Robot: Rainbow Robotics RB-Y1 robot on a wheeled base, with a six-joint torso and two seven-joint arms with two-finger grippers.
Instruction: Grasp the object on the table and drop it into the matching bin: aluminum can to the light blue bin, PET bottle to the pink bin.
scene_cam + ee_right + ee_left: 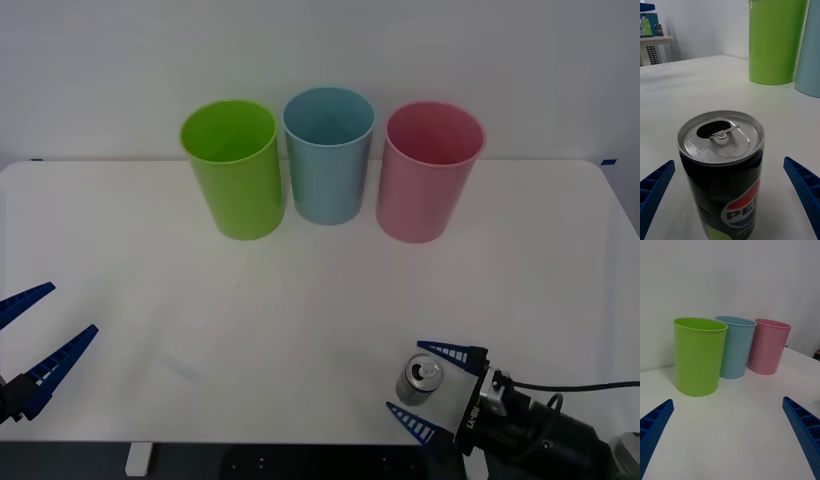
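Right tool [428,380], fingers spread, straddles the upright aluminum can [421,376] near the tabletop's [300,300] front edge; gaps remain on both sides of the can. Left tool [35,335], also spread, hovers at the front-left edge. Broad bare surface separates the can from the lime green bin [233,168], light blue bin [328,153] and pink bin [428,170] along the far edge.

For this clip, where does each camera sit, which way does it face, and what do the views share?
Front: above the arms, looking down at the table; both grippers show, left, right around the can.
Right wrist: low, facing the can between open fingers.
Left wrist: low, facing the three bins; open fingers.
Shared: green bin and blue bin.
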